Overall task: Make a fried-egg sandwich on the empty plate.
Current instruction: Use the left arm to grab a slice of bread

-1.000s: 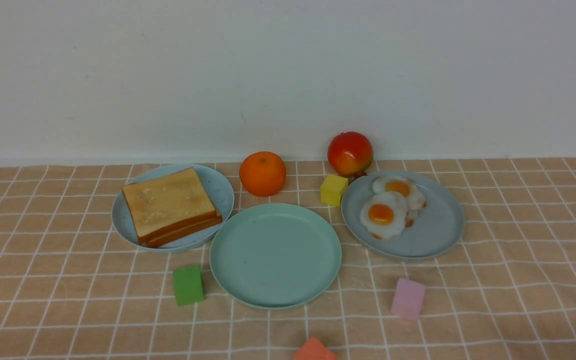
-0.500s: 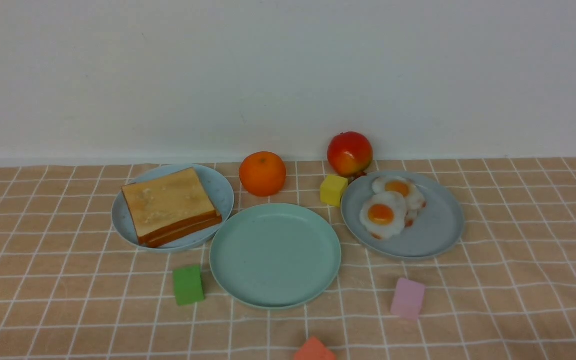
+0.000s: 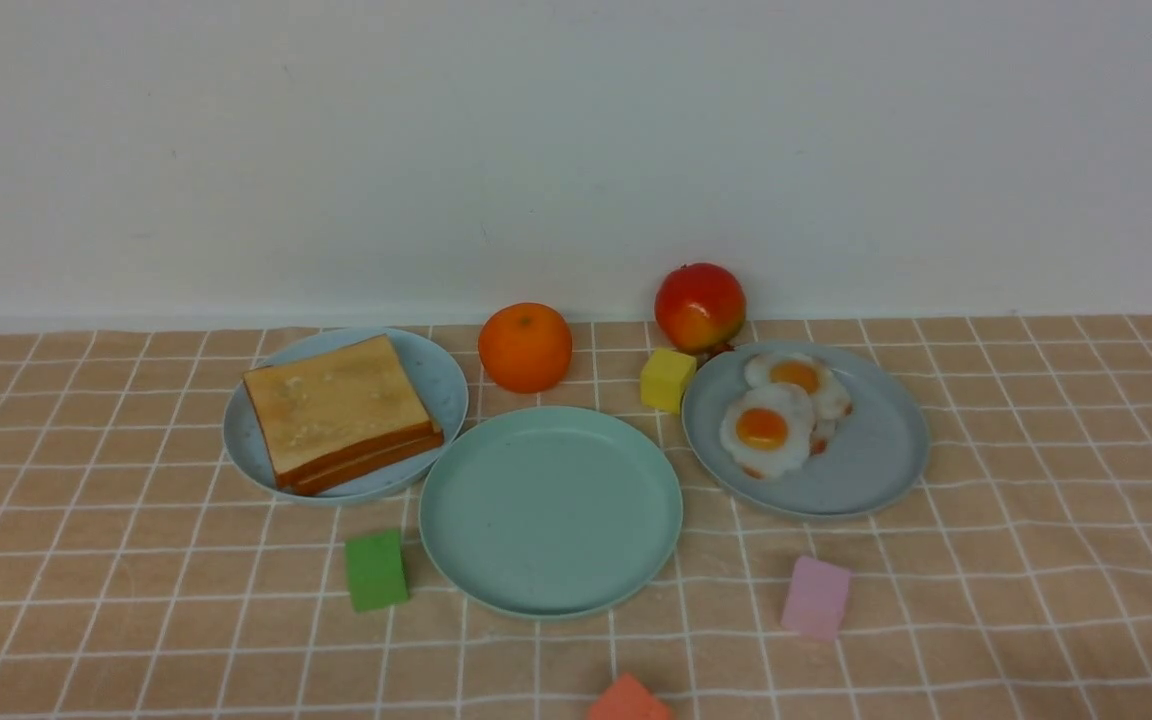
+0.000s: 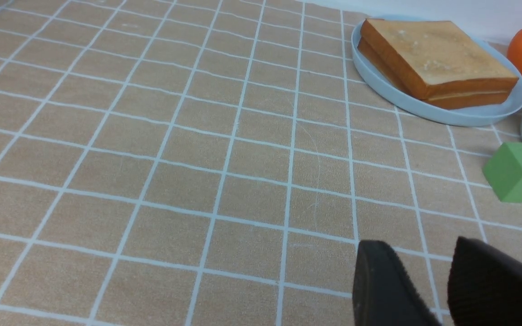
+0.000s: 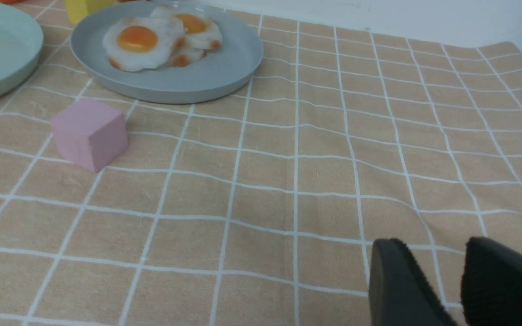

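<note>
The front view took in the whole table (image 3: 1036, 600): the mint-green empty plate (image 3: 551, 510) sat bare in the middle. Two stacked toast slices (image 3: 336, 405) lay on the pale blue plate (image 3: 441, 385) just beside its left rim, and two fried eggs (image 3: 764, 428) on the grey-blue plate (image 3: 876, 470) just to its right. Behind stood an orange (image 3: 525, 346), a red-and-yellow fruit (image 3: 700, 306) and a yellow cube (image 3: 667, 379). A green cube (image 3: 376, 570), a pink cube (image 3: 816, 596) and a red-orange cube (image 3: 626, 702) lay nearer. Only the wrist views showed the tools. The left tool (image 4: 419, 258) hung over the checked cloth, well apart from the toast, its jaws apart with nothing between them. The right tool (image 5: 435, 253) hung likewise, jaws apart and empty, well away from the eggs, with the pink cube off to its left
</note>
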Robot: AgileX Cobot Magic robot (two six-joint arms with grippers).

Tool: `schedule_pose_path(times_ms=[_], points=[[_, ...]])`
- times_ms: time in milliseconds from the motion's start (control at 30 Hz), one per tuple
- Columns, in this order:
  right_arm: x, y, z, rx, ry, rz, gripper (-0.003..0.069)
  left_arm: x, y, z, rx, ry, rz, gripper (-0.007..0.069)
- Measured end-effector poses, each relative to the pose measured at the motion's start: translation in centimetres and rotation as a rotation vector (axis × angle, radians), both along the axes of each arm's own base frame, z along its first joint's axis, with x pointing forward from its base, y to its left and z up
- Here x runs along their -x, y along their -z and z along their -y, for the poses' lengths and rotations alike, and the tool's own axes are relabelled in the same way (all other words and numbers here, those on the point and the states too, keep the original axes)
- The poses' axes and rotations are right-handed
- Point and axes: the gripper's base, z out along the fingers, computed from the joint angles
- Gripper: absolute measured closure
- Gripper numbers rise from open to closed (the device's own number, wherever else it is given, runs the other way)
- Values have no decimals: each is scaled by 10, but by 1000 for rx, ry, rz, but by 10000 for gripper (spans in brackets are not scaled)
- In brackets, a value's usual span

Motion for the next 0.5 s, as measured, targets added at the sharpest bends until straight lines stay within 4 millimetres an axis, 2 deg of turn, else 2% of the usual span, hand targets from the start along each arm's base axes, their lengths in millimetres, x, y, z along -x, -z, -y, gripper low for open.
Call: schedule_pose_path(times_ms=[200, 500], points=[[-2, -6, -3, -10, -25, 90, 418, 0, 0, 0, 0, 0, 0, 386], [-3, -31, -9, -75, -95, 366, 418, -1, -5, 1, 1, 12, 54, 386]])
